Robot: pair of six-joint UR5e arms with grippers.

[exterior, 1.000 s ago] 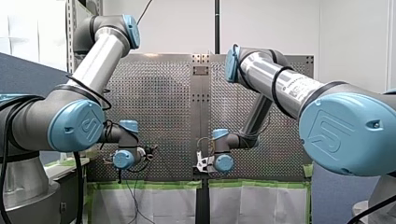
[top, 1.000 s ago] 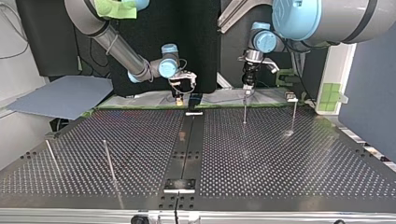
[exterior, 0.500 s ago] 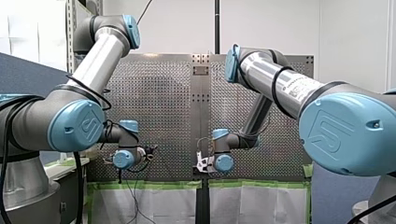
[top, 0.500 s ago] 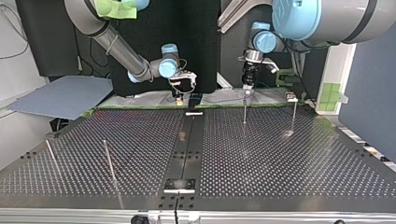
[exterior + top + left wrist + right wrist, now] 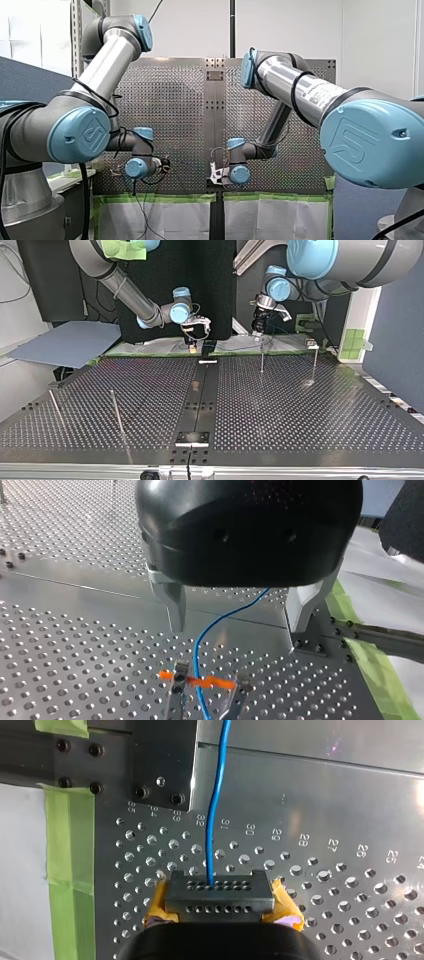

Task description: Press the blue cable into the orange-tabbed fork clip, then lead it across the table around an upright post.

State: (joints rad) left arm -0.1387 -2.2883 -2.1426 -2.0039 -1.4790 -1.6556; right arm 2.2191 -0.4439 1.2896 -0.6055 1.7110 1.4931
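Left wrist view: the blue cable (image 5: 196, 655) is seen crossing the orange-tabbed fork clip (image 5: 215, 682) ahead of the spread fingers of my left gripper (image 5: 235, 629) and is clamped by my right gripper (image 5: 218, 895), so it could be unseated by an early pull.

Left wrist view: the fork clip (image 5: 200, 684) is being shown on the table (image 5: 75, 630), just ahead of my left gripper (image 5: 237, 622) and in line with the gap between its fingers. The cable (image 5: 196, 655) is being led from under the gripper body, between the two spread fingers without touching either, into the clip.

Right wrist view: the cable is being carried straight ahead from between the fingers of my right gripper (image 5: 220, 907). Tape (image 5: 70, 845) is being seen beside that gripper, and a screwed plate (image 5: 160, 760) ahead of it, beside the cable.

Top view: two posts (image 5: 262, 357) are being shown near my left gripper. Two more are being shown well apart from both grippers.
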